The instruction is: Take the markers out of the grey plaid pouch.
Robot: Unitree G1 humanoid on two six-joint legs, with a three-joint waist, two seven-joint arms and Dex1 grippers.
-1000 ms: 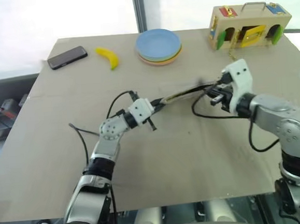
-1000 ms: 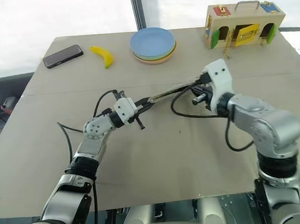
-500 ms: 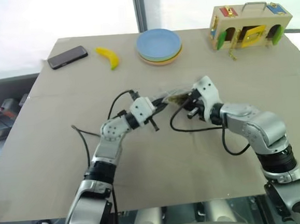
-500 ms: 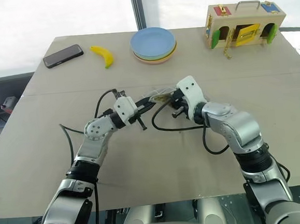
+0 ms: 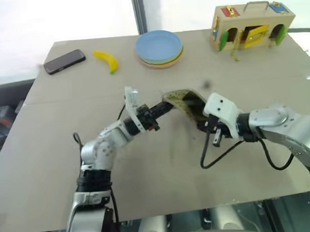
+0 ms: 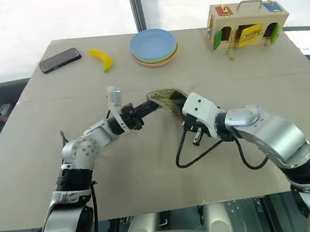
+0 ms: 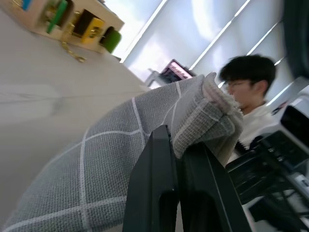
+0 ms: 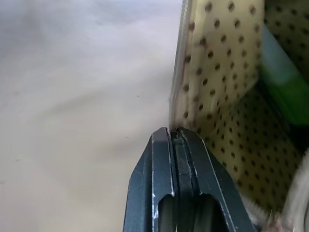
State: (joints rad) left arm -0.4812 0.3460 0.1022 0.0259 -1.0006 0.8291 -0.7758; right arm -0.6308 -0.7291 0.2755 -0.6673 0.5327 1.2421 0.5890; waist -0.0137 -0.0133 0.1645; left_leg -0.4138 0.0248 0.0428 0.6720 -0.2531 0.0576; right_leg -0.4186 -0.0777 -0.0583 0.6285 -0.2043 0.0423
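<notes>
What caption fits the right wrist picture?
Shut black end effector pinching the yellow dotted lining of the grey plaid pouch, green-ended highlighter inside.

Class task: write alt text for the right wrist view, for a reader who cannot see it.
Shut black right gripper pinches the edge of the open grey plaid pouch, baring its greenish-yellow dotted lining. A bright green marker end lies inside; beige table lies beside the pouch.

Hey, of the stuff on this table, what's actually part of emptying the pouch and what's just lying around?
Part of the job:
- grey plaid pouch, mouth open, yellow dotted lining showing
- green highlighter inside it
- left gripper, pinching the pouch's edge
- right gripper, pinching the opposite edge

Lying about:
- black phone
- banana
- stack of plates
- wooden latch box
</notes>
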